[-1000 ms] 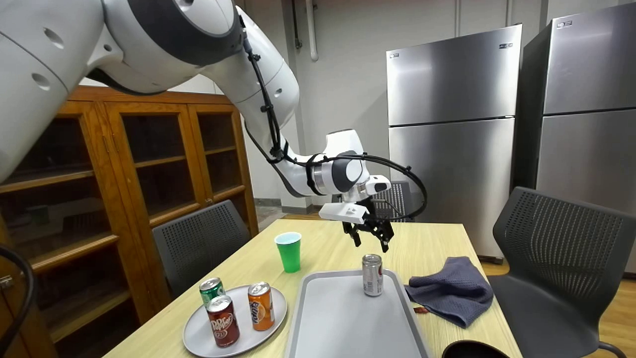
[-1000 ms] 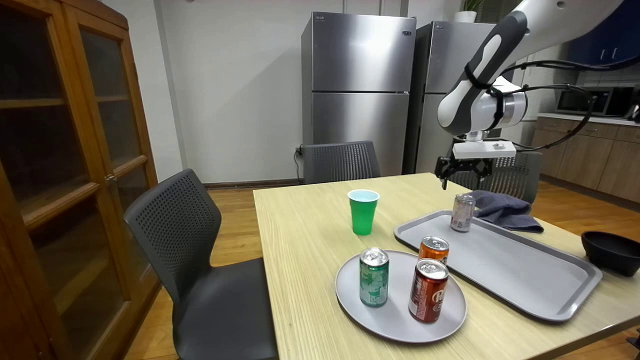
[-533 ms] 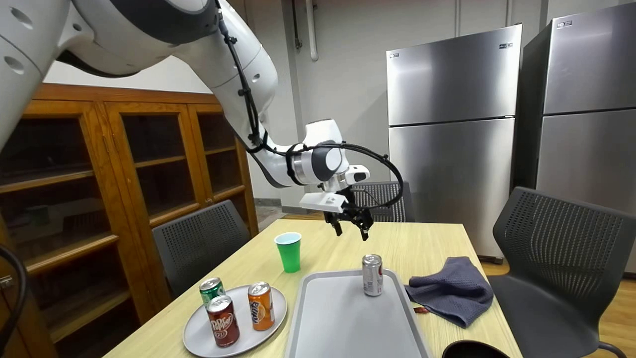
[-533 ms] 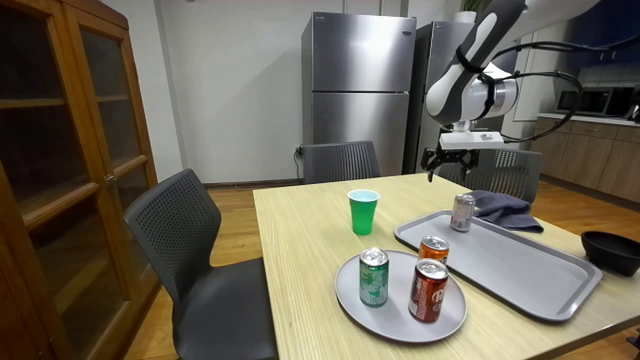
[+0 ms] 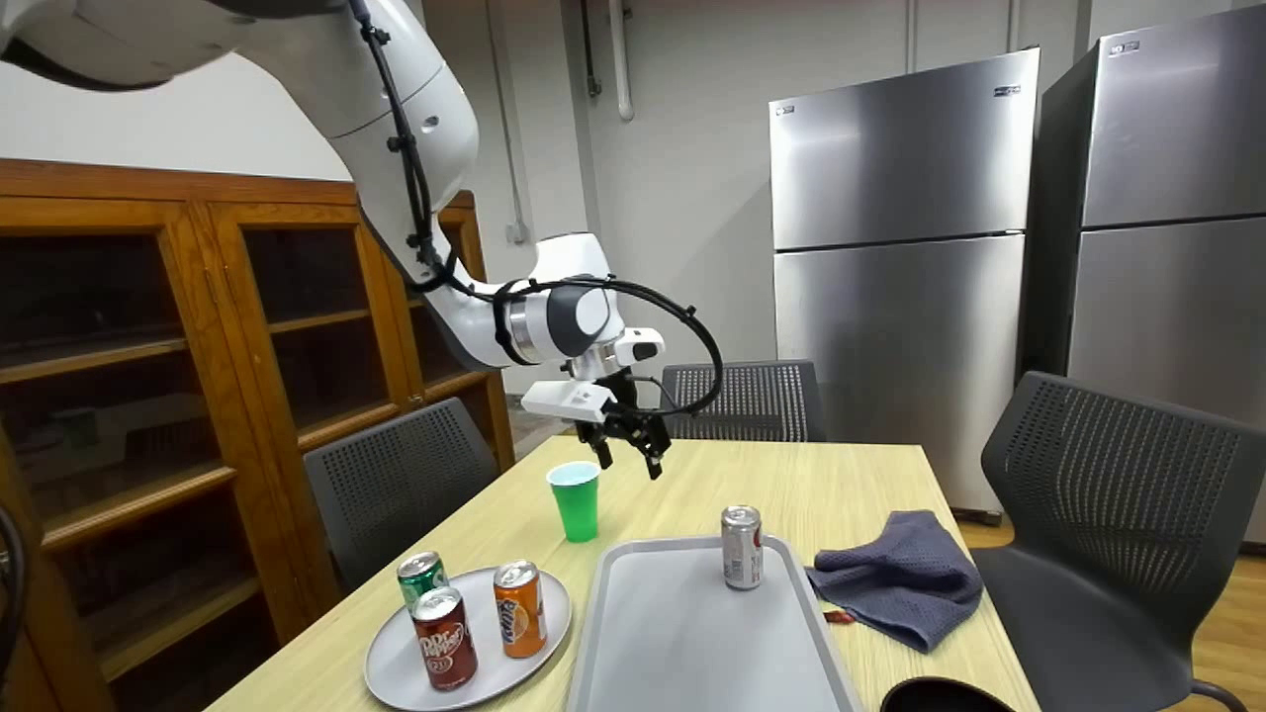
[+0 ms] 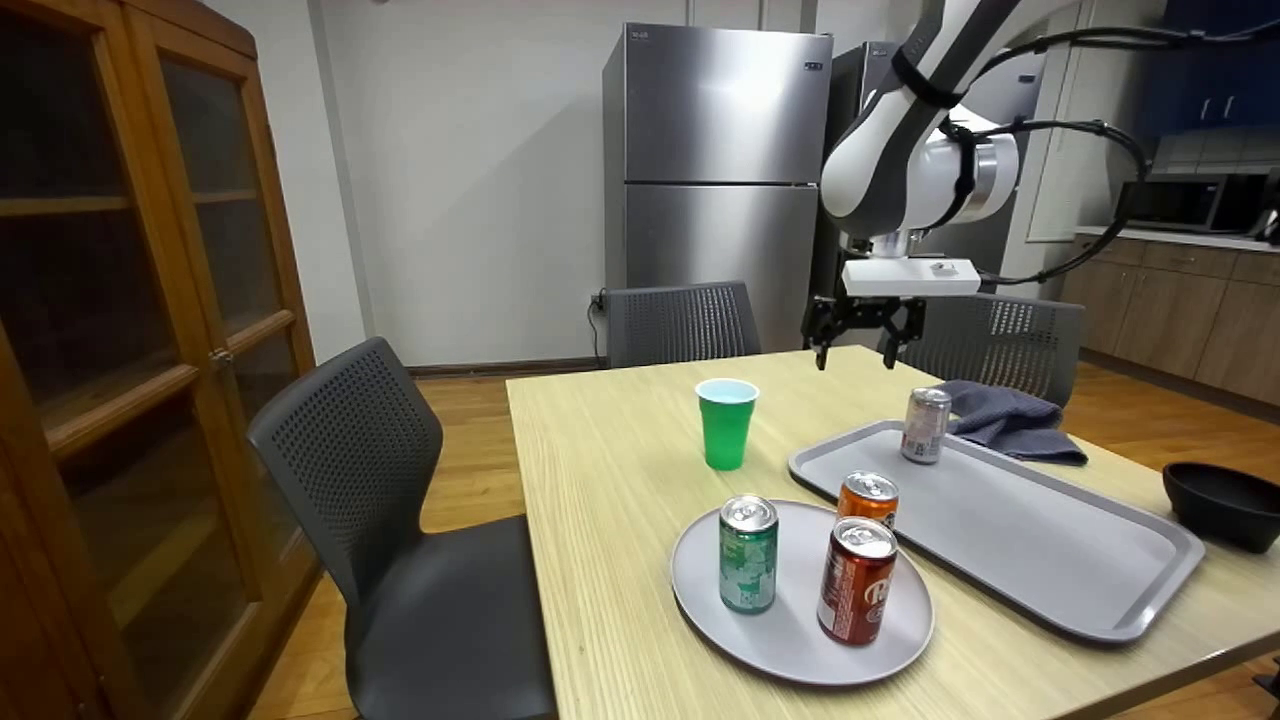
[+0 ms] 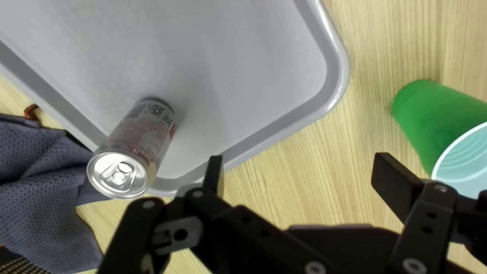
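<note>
My gripper (image 5: 629,463) is open and empty above the wooden table, apart from everything. It also shows in an exterior view (image 6: 855,352) and in the wrist view (image 7: 298,161). The nearest thing is a green cup (image 5: 575,509), upright on the table; in the wrist view the cup (image 7: 430,118) lies beyond the right finger. A silver can (image 5: 742,549) stands upright in a corner of the grey tray (image 5: 692,643); in the wrist view the can (image 7: 144,133) is left of the left finger, and the tray's rim (image 7: 274,133) passes behind that finger.
A grey plate (image 6: 790,640) holds a green can (image 6: 748,555), a dark red can (image 6: 857,585) and an orange can (image 6: 868,495). A dark blue cloth (image 5: 900,583) lies beside the tray. A black bowl (image 6: 1225,510) stands past it. Chairs (image 5: 401,485) surround the table.
My gripper has moved left in both exterior views, away from above the silver can and closer to the green cup. It has stayed open. The objects on the table have not moved.
</note>
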Robot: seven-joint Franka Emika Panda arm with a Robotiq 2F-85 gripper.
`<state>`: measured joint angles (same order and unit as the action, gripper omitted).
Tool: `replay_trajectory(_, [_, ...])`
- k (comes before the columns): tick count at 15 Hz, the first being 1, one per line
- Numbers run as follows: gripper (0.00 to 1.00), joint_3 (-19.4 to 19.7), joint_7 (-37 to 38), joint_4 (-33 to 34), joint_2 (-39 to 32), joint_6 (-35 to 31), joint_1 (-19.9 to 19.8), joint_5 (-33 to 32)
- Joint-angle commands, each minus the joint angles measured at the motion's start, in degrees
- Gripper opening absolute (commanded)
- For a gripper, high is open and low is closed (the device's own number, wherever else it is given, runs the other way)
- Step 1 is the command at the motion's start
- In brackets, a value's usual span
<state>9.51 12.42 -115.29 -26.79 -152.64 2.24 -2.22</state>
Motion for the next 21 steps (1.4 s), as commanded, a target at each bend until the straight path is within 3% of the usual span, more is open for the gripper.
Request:
replay_trajectory(1, [1.00,-1.43,1.46,-8.69,5.86,-2.04,1.13,-0.21])
replay_trajectory(10, [1.00,-5.99,0.34,-20.81,10.73,-3.03,1.86,0.94])
replay_trajectory(21, [1.00,-8.07,-0.83,-23.93,10.54,-2.01,1.87,0.44])
